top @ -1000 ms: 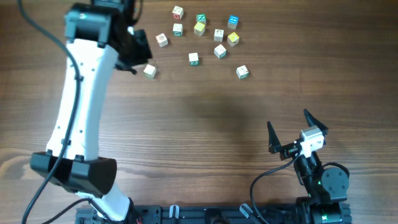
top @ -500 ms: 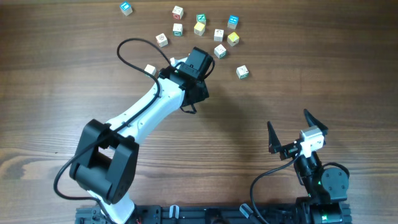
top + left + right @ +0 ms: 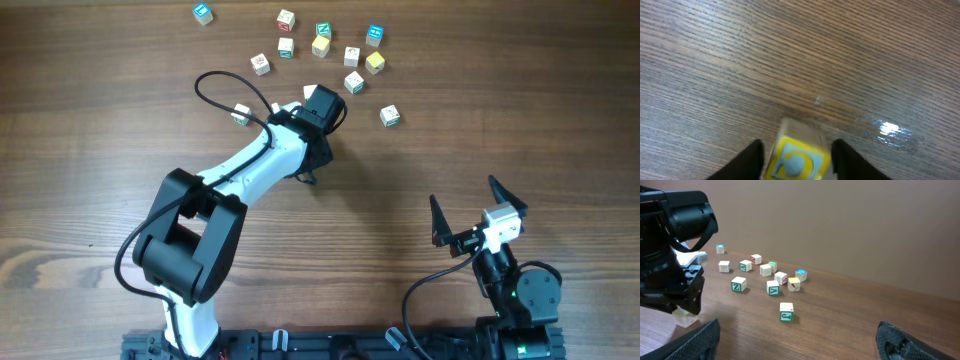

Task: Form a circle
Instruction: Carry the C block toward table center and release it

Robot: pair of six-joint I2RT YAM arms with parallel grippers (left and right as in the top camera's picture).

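Near edge, right side: right gripper (image 3: pixel 463 195) held well above the desk (image 3: pixel 120 180), jaws spread wide, nothing between them, well apart from any cube. The left arm (image 3: pixel 250 170) reaches from the near-left toward the far middle and is plainly the nearer arm. Left gripper (image 3: pixel 314 98) sits at the near fringe of the cubes, jaws partly open. The wrist view shows a yellow-faced cube (image 3: pixel 797 161) between the two dark fingers (image 3: pixel 752 161) with only slivers of gap on each side. Whether the pads press it or merely flank it, cannot tell. One stray cube (image 3: pixel 240 113) lies left of the gripper, another (image 3: pixel 389 116) right of it and slightly nearer. Beyond the gripper, toward the far edge and a little right, lies the cluster of letter cubes (image 3: pixel 320 46), white, pale yellow and green-edged. It is loosely spread, its long run along the far edge, and no closed circle is formed yet. Nearest member (image 3: pixel 354 82) is just right of the gripper. Judgement: the coming move releases this cube where it is. A blue-topped cube (image 3: pixel 203 12) sits off toward the far-left corner.
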